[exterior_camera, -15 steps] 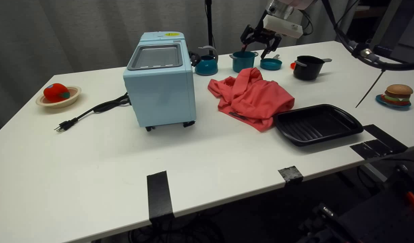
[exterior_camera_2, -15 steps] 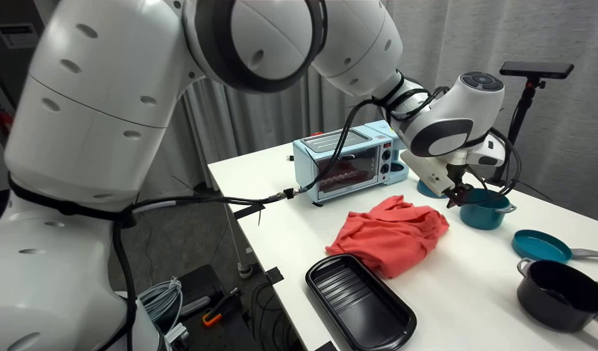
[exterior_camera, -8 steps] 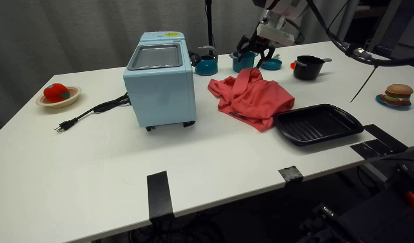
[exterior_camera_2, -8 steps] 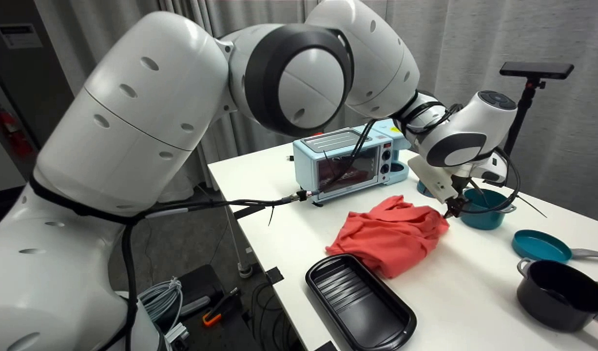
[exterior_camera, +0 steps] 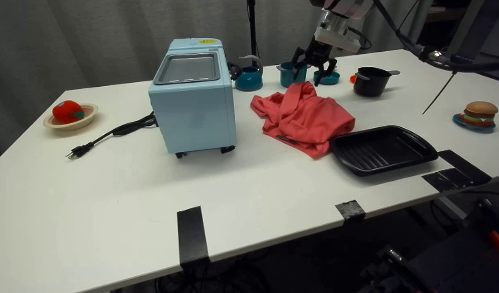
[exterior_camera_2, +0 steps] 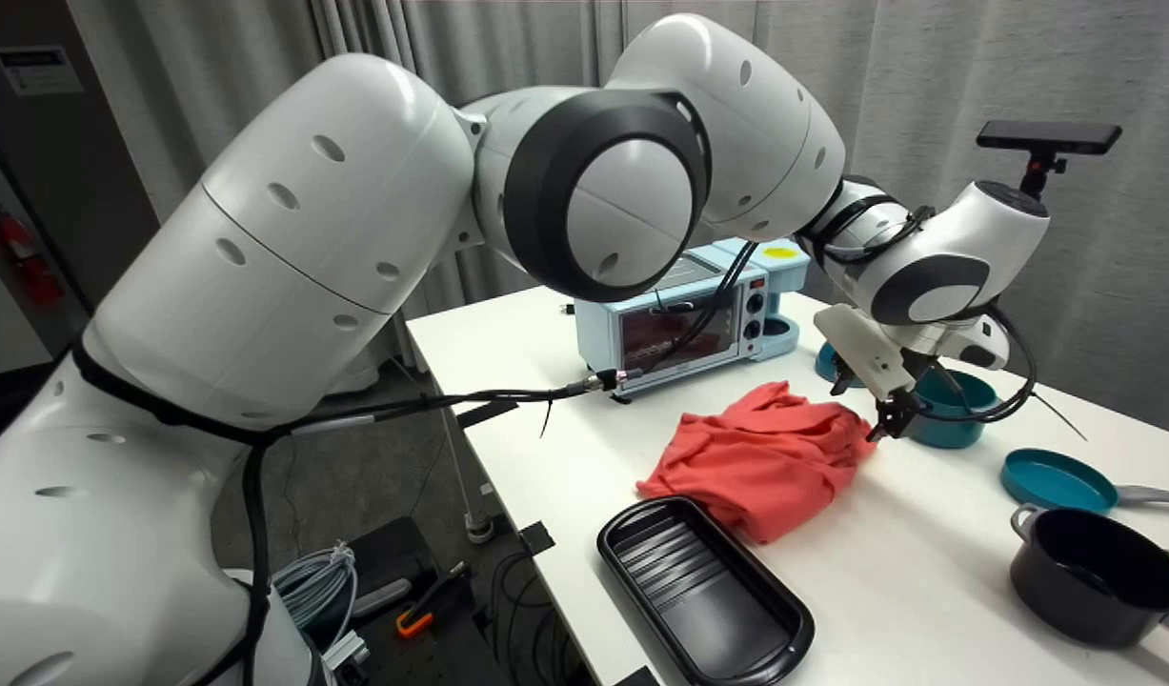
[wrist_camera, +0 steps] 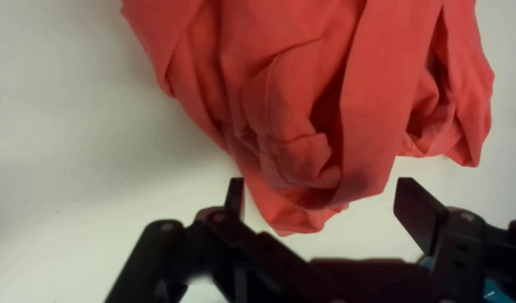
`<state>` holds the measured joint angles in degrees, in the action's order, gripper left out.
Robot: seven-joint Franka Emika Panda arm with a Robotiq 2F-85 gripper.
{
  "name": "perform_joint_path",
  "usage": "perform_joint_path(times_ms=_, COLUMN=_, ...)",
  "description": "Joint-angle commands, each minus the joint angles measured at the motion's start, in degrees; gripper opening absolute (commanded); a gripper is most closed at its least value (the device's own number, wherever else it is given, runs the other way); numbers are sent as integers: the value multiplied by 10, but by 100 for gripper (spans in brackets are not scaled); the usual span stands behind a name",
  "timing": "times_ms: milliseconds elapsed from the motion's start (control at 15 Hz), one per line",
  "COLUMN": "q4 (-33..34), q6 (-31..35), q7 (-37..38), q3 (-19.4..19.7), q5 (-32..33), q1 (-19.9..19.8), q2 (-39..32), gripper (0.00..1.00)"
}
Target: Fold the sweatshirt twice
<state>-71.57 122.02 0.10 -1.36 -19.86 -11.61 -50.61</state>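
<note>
Down it comes: over the last second my arm has sunk, bringing the gripper lower at one end of the sweatshirt, which hasn't budged and lies rumpled on the white table between the toaster oven and the black tray. My jaws stand spread wide, and in the wrist view I see the sweatshirt's narrow end between them; whether either tip touches fabric, I can't tell. Ahead of me the sweatshirt runs off the top of that view, and the gripper's own body is a dark blur along the bottom. In an exterior view I'm masking part of the teal pot, my cables cross in front of the toaster oven, and the black pot has a handle cut by the right border. A dark mark on the sweatshirt is too small to make out. Edges now: the black tray sits just beside the sweatshirt, contact unclear, and close to the table's edge. For room, I've got a strip of white tabletop between the sweatshirt and the toaster oven, and a broad stretch running from them both to the edge with the dark tape.
</note>
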Motion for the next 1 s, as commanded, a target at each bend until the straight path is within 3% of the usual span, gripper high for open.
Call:
perform_joint_path(times_ms=0, q4=75, q6=-49, q7=2, q3=-10, q5=1, q1=-8, q2=-39, gripper=58)
perform_joint_path(times_ms=467, q4=118, q6=-71, q7=-5, q3=-16, q5=-3, q1=-12, q2=-57, gripper=4)
perform_joint_path(times_ms=933, q4=141, q6=-61, q7=-61, q3=-22, q5=12, q1=-12, q2=-69, gripper=0)
